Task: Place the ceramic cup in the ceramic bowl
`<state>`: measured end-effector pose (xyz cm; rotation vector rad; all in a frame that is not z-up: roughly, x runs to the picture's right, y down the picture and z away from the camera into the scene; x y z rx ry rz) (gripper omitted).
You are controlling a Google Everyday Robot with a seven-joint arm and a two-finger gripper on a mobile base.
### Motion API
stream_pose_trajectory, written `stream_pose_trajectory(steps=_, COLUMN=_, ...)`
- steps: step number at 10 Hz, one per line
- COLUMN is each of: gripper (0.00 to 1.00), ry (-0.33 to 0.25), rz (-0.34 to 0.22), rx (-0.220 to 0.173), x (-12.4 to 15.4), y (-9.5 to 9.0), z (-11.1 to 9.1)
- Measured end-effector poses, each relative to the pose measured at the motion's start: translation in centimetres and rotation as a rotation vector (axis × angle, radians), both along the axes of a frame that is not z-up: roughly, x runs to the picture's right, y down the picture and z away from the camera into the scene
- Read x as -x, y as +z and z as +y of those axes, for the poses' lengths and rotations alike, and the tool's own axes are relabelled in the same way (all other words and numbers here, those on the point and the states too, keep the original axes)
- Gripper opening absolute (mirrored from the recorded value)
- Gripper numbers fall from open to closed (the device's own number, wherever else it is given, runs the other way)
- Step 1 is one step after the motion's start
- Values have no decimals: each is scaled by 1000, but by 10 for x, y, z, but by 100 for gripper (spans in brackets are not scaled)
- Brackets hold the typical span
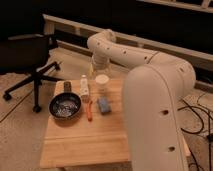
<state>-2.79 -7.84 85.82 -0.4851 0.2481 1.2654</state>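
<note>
The white arm point(150, 95) arches over a wooden table point(85, 145); its gripper point(99, 69) hangs just above the ceramic cup point(102, 83) at the far edge; a slim white bottle point(84, 85) stands beside the cup; nearer lie a blue block point(104, 105) and an orange stick point(89, 111); the ceramic bowl point(65, 106) sits at the left; an office chair point(30, 57) stands beyond

black office chair point(26, 52) beside wooden table point(85, 142).

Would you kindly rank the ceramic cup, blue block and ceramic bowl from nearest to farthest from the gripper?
The gripper hangs over the table's back edge.
1. ceramic cup, just below it.
2. blue block, in front of the cup.
3. ceramic bowl, on the left.
</note>
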Motion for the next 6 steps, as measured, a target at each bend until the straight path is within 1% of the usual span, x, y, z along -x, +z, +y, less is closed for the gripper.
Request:
stream_pose_trajectory(steps=2, gripper=65, ry=-50, rz=-24, rx=65, x=3, y=14, z=17)
stream_pose_trajectory(steps=4, gripper=65, ry=-90, rz=-45, rx=118, x=4, y=28, z=26)
stream_pose_trajectory(steps=5, gripper=65, ry=-112, rz=-56, rx=137, x=6, y=34, z=27)
stream_pose_trajectory(steps=6, gripper=65, ry=-126, rz=-64, rx=148, x=9, y=38, z=27)
